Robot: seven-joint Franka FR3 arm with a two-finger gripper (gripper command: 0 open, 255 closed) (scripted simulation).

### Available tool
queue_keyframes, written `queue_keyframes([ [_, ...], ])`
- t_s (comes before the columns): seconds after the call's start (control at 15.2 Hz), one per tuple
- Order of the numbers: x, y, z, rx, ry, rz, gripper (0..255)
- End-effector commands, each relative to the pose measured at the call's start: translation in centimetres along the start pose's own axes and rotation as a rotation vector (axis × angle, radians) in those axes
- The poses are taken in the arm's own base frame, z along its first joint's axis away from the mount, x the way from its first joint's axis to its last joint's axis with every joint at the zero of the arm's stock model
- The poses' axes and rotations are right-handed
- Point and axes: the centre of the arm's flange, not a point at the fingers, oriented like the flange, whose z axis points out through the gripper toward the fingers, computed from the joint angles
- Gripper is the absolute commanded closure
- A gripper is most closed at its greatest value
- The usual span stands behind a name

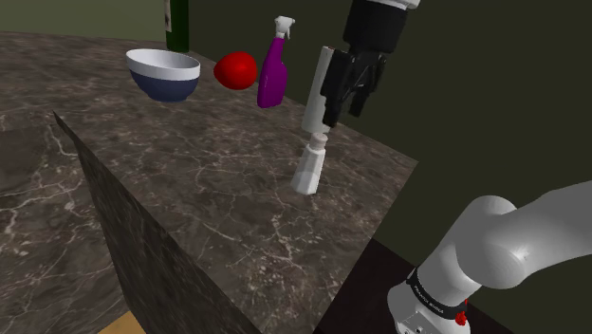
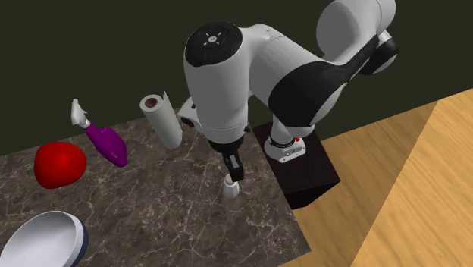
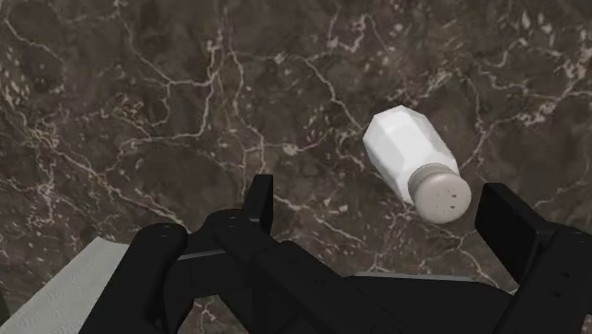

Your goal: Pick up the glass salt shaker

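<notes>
One white, grey-capped salt shaker (image 3: 416, 166) stands upright on the marble counter (image 1: 209, 180), nearer the right finger under the wide-spread gripper (image 3: 379, 204). Best play: centre it between the fingers (image 3: 261, 194), sink straight, pinch below the cap.

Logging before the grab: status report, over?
Gripper open, hovering above counter. Salt shaker standing below it, untouched. Paper towel roll close beside, not between.

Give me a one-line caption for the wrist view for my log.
Open claw hovers over a white salt shaker with a grey cap on the dark marble counter, not touching it.
</notes>
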Motion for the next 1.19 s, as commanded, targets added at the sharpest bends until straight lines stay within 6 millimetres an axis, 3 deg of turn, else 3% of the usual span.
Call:
queue_keyframes([
  [0.0,0.3,-2.5,-0.4,-0.004,0.004,0.001,0],
  [0.13,0.5,-4.0,-0.8,-0.008,0.007,0.001,0],
  [0.59,0.7,-4.0,3.2,-0.008,0.007,0.001,0],
  [0.73,0.7,-4.0,3.2,-0.008,0.007,0.001,0],
  [0.79,0.6,-4.0,3.3,-0.008,0.007,0.001,255],
  [1.12,0.6,-4.0,3.3,-0.008,0.007,0.001,255],
])
